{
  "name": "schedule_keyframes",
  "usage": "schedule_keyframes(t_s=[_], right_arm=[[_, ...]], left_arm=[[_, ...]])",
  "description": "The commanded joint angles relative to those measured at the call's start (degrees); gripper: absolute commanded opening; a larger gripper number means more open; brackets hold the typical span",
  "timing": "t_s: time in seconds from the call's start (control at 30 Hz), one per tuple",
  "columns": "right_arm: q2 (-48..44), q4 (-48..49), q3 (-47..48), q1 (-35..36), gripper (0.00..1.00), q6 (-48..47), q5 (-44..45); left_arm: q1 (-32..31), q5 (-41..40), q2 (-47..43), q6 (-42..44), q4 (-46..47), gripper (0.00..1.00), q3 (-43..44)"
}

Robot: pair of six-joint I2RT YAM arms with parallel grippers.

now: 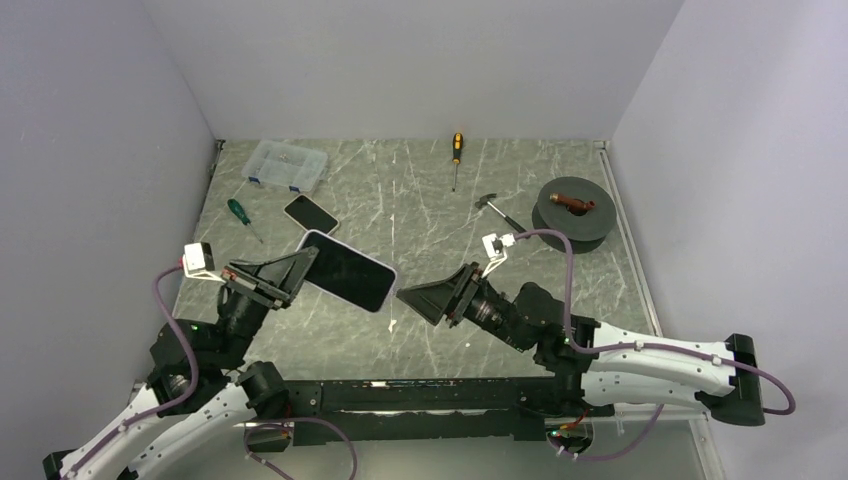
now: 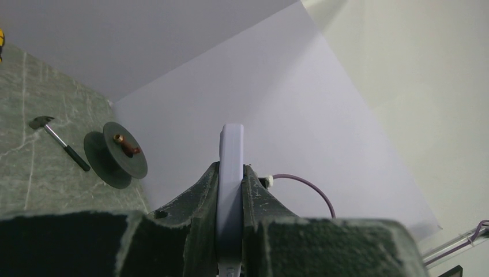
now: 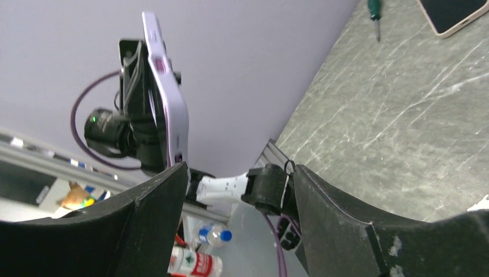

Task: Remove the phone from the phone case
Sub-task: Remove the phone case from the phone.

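A phone in a pale lilac case (image 1: 347, 269) is held up off the table, screen dark, near the left middle. My left gripper (image 1: 306, 262) is shut on its left end; in the left wrist view the case edge (image 2: 231, 173) stands clamped between both fingers. My right gripper (image 1: 432, 300) is open and empty, a short way right of the phone, apart from it. In the right wrist view the cased phone (image 3: 167, 104) shows edge-on in the left gripper, beyond my spread fingers.
A second phone (image 1: 311, 213) lies flat on the table behind the held one. A clear plastic box (image 1: 287, 165), green screwdriver (image 1: 240, 214), orange-handled screwdriver (image 1: 456, 153), small hammer (image 1: 498, 211) and a dark spool (image 1: 572, 208) lie further back.
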Motion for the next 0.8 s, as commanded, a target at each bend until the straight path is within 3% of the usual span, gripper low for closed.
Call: schedule_keyframes(t_s=[0.0,0.4,0.77], right_arm=[[0.6,-2.84,2.01,1.51,0.7,-6.64,-6.96],[6.71,10.84,2.02,3.13,0.72,-3.56,-10.12],[6.77,7.81,4.16,3.22,0.71,-0.77,-2.96]], left_arm=[[-0.18,-4.31,-2.01,2.0,2.87,0.0,4.06],[-0.15,-3.52,-0.75,1.82,2.8,0.0,4.6],[-0.17,-3.26,-1.05,1.32,2.76,0.0,4.34]])
